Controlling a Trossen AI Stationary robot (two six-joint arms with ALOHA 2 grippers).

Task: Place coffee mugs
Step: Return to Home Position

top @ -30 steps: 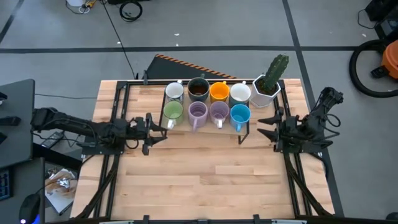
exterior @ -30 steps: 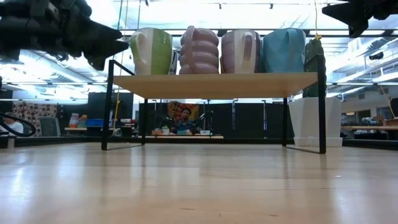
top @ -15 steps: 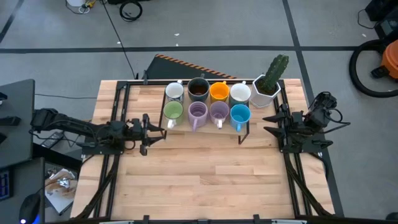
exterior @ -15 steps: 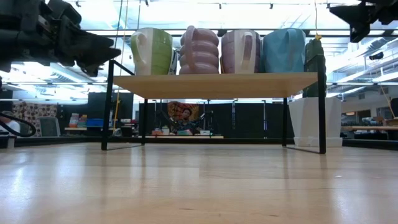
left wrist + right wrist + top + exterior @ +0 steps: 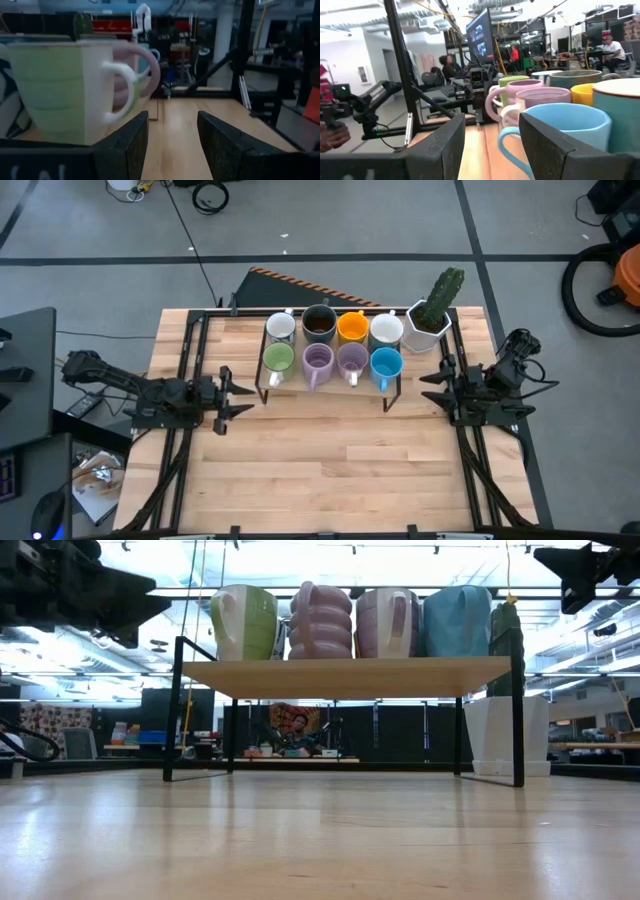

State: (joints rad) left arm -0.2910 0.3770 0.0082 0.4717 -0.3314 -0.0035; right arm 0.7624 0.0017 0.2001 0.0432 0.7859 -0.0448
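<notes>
Eight coffee mugs stand on their bases in two rows on a raised wooden shelf [image 5: 350,664] with black legs. The near row holds the green mug [image 5: 277,359], two lavender mugs [image 5: 317,361] [image 5: 352,359] and the blue mug [image 5: 386,363]. Behind them stand a white mug [image 5: 280,327], the dark brown mug [image 5: 319,324], the orange mug [image 5: 352,328] and another white mug [image 5: 386,330]. My left gripper [image 5: 238,390] hovers open left of the shelf, facing the green mug [image 5: 65,90]. My right gripper [image 5: 428,388] hovers open right of the shelf, facing the blue mug [image 5: 565,135].
A white hexagonal pot with a green cactus [image 5: 430,318] stands on the table at the shelf's far right corner. Bare wooden tabletop [image 5: 330,470] stretches from the shelf to the near edge. People sit in the room beyond the table [image 5: 297,730].
My left gripper has drawn back toward the table's left edge, away from the green mug and the shelf, still open. The mugs have stayed where they were.
</notes>
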